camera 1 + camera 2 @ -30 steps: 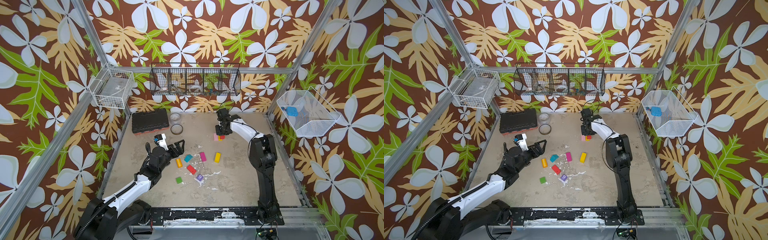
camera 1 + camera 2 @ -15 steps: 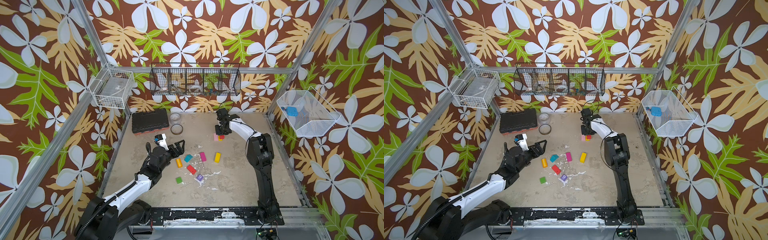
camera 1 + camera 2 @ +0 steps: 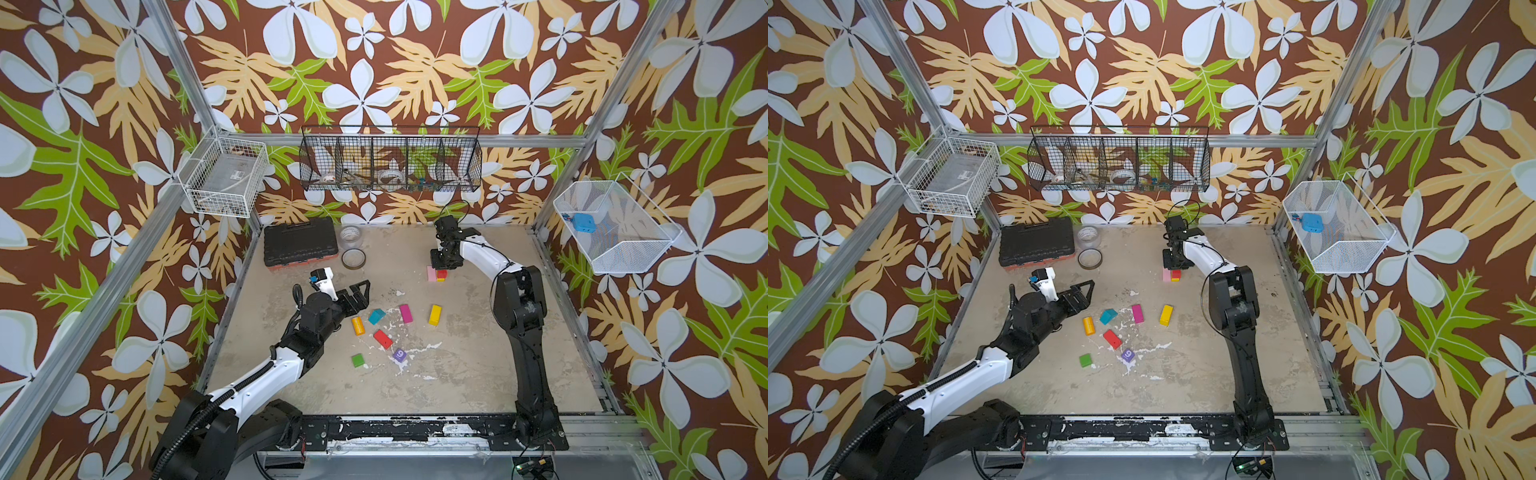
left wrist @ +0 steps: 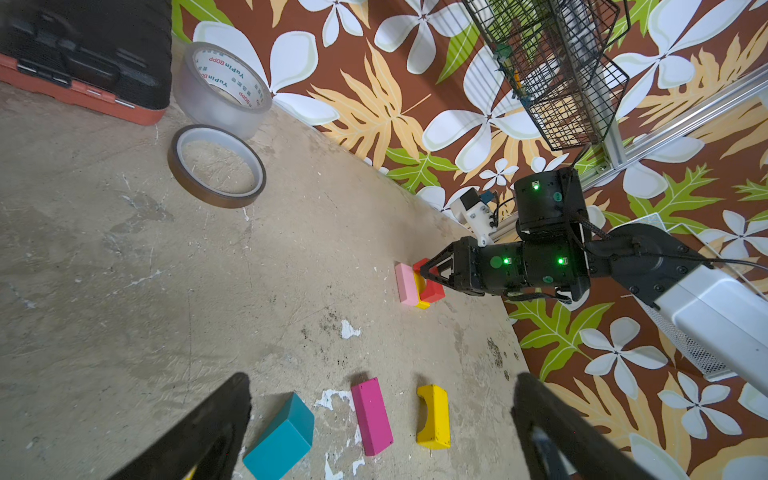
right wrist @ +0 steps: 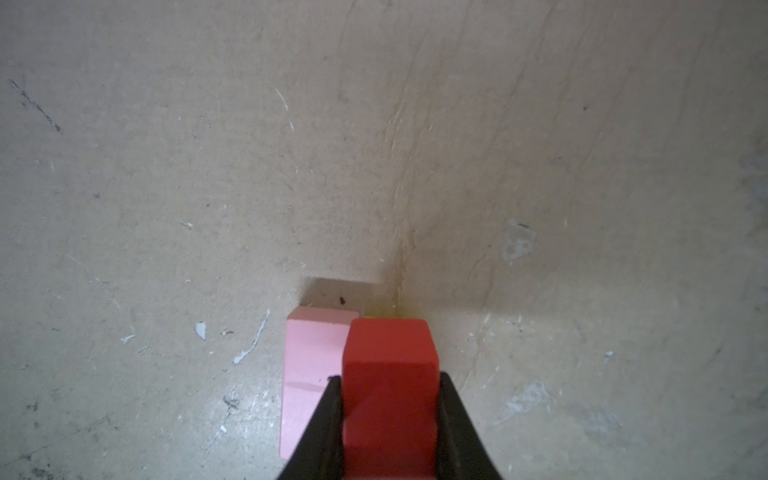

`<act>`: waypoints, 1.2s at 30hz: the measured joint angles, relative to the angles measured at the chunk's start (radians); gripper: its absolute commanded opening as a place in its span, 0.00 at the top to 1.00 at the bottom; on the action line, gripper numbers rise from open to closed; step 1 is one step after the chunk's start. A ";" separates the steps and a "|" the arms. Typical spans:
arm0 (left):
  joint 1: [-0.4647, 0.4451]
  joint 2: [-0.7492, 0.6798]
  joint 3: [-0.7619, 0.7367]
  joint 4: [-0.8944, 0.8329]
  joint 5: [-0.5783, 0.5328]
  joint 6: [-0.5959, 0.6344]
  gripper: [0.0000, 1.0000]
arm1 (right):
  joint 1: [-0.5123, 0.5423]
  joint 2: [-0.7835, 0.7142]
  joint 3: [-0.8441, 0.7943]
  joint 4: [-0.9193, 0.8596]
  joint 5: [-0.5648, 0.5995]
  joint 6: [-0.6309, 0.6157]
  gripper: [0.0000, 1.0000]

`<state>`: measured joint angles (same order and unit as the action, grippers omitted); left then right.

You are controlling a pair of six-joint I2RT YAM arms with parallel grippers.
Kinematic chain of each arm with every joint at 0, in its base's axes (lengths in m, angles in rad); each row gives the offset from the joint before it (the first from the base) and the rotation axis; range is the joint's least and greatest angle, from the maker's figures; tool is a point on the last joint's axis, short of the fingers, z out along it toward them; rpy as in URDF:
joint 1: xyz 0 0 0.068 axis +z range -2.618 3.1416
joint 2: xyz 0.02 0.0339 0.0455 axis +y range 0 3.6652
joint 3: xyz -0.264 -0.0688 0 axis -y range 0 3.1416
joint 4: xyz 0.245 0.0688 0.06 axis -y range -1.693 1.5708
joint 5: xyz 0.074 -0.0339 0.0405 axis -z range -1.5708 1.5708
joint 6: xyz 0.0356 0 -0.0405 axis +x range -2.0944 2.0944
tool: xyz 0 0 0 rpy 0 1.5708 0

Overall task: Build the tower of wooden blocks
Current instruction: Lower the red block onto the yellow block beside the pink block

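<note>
Your right hand has shifted slightly: your right fingers (image 3: 441, 266) stay clamped on the red block (image 5: 390, 365) atop the yellow block (image 4: 420, 291) (likely seating it); left fingers (image 4: 208, 428) wide.

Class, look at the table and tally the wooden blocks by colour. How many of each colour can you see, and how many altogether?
red block: 2
yellow block: 2
pink block: 1
magenta block: 1
orange block: 1
teal block: 1
green block: 1
purple cube: 1
Total: 10
</note>
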<state>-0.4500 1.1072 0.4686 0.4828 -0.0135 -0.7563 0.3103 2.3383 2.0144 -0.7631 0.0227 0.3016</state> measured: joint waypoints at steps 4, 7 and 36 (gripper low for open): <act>0.000 0.000 0.003 0.000 0.000 0.000 0.01 | -0.002 0.000 0.003 -0.005 -0.015 0.010 0.93; 0.000 0.000 0.003 0.000 0.000 0.000 0.01 | -0.002 0.000 0.003 -0.011 -0.015 0.018 0.93; 0.000 0.008 0.003 0.000 0.000 -0.001 0.01 | -0.002 0.018 0.030 -0.025 -0.014 0.040 0.75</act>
<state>-0.4500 1.1152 0.4717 0.4824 -0.0132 -0.7570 0.3088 2.3566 2.0441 -0.7883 0.0090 0.3420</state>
